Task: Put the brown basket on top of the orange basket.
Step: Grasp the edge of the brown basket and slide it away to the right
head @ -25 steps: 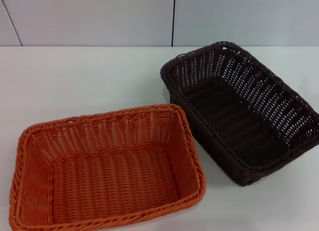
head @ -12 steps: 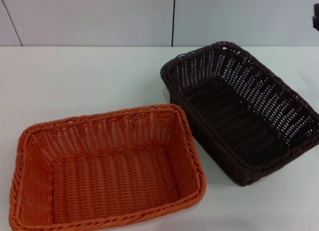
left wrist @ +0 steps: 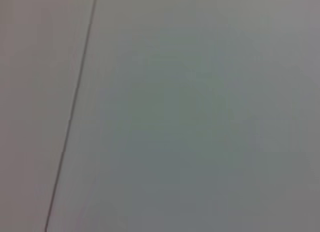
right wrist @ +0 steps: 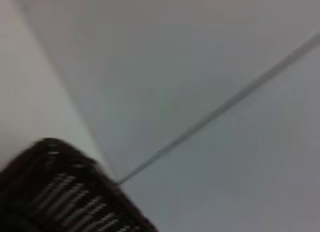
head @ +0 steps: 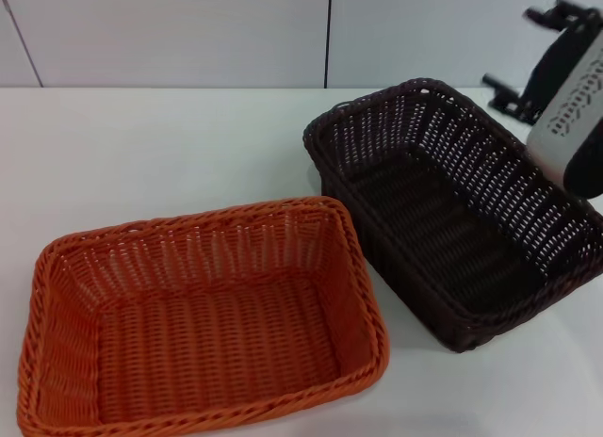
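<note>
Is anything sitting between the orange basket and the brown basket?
Nothing: in the head view the orange basket and brown basket sit corner to corner, almost touching.

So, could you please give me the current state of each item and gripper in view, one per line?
brown basket: upright on the table, empty, not gripped, beside the orange one.
orange basket: upright on the table, empty, nothing stacked on it.
right gripper: above the brown basket's far right corner, fingers apart, holding nothing.
left gripper: not in view.
</note>
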Robot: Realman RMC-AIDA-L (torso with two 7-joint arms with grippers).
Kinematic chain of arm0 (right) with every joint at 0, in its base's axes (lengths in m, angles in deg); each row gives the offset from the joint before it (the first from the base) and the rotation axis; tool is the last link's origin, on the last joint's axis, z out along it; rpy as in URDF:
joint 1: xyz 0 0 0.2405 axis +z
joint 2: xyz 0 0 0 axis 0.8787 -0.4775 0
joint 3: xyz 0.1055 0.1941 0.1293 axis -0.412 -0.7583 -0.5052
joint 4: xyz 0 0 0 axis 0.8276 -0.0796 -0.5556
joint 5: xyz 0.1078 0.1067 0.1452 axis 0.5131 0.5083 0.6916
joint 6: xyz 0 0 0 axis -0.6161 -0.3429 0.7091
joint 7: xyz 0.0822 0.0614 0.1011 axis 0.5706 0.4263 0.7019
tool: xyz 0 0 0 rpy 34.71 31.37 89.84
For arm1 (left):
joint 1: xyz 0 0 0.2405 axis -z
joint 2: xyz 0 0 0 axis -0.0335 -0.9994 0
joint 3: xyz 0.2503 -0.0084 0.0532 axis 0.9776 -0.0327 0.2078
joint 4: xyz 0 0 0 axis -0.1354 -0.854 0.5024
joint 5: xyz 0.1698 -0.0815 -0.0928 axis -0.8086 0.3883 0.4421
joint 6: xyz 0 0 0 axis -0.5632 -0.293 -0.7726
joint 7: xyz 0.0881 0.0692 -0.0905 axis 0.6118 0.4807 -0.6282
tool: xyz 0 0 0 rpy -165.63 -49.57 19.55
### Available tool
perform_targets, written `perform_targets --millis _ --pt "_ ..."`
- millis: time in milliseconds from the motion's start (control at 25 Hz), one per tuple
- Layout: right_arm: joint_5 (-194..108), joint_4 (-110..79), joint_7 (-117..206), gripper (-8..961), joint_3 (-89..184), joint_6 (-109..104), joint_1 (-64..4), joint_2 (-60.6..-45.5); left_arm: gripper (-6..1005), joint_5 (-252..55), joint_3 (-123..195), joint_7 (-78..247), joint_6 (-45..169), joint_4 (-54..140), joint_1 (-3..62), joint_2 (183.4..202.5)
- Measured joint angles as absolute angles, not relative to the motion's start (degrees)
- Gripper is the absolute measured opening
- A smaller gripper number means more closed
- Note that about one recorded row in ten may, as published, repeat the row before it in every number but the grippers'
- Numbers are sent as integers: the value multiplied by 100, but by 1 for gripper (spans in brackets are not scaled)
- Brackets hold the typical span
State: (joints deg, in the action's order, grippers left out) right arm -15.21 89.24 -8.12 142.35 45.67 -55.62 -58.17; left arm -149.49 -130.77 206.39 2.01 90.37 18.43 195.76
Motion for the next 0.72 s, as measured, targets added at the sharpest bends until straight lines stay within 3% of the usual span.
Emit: perform_targets --millis 80,120,160,320,360,520,720 --pt "-847 8979 -1436 707 13928 5106 -5305 -5725 716 -14653 -13096 20644 200 8874 1873 19585" --pt "11 9023 -1836 707 13630 5646 -5013 -5425 716 -14554 -13111 20646 201 8806 1887 19585" --pt "11 9023 -1836 707 13630 5646 -5013 -5425 716 -14458 -13128 20648 202 8742 1904 19585" --pt "1462 9028 -2188 707 13182 6791 -4444 -4821 716 -14219 -13183 20657 235 8577 1954 19579" --pt "1462 9028 -2188 707 13182 6791 -4444 -4821 716 -14195 -13210 20658 241 8569 1968 19579" --pt "1812 9002 -2233 707 13204 7556 -4094 -4510 716 -14160 -13369 20661 225 8461 2019 19587" --pt "2470 8944 -2268 707 12715 8918 -3634 -4277 716 -14097 -13383 20663 212 8343 2073 19587"
